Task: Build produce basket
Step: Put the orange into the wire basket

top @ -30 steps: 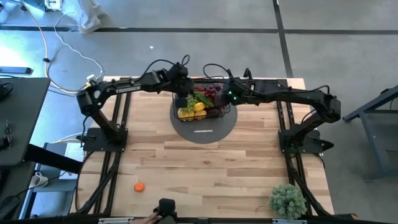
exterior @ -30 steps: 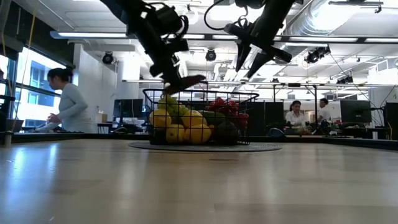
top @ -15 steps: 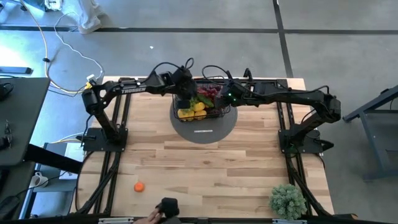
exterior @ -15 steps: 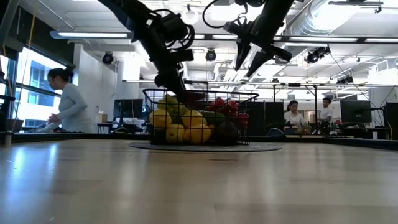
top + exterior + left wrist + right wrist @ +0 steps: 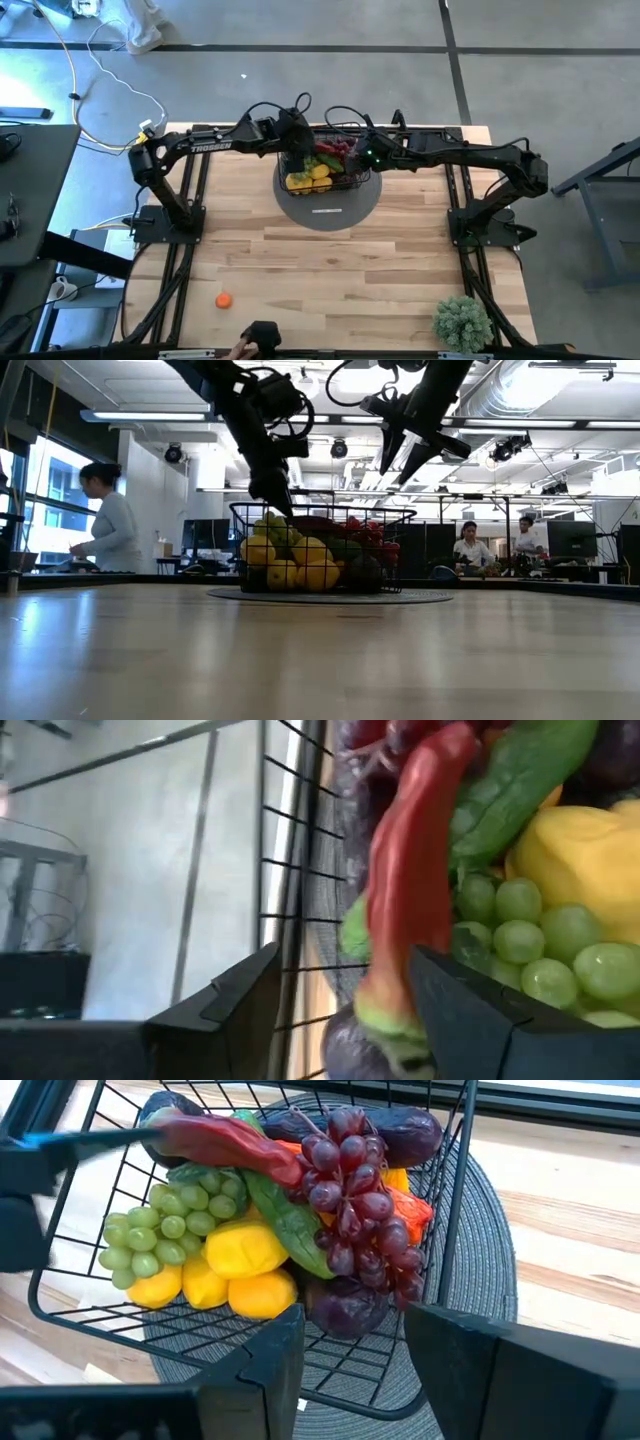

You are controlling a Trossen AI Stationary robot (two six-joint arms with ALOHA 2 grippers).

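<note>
Inside basket (image 5: 455,1200): grapes (image 5: 360,1200), lemons (image 5: 235,1275), chilli (image 5: 415,890), left end effector (image 5: 340,1010) open, empty.

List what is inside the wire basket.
The basket holds a red chilli on top, purple grapes, green grapes, yellow lemons, a green cucumber and eggplants. An orange piece shows only partly; anything lower is covered.

Both arms reach inward, left hand (image 5: 297,158) and right hand (image 5: 362,163) spread.
</note>
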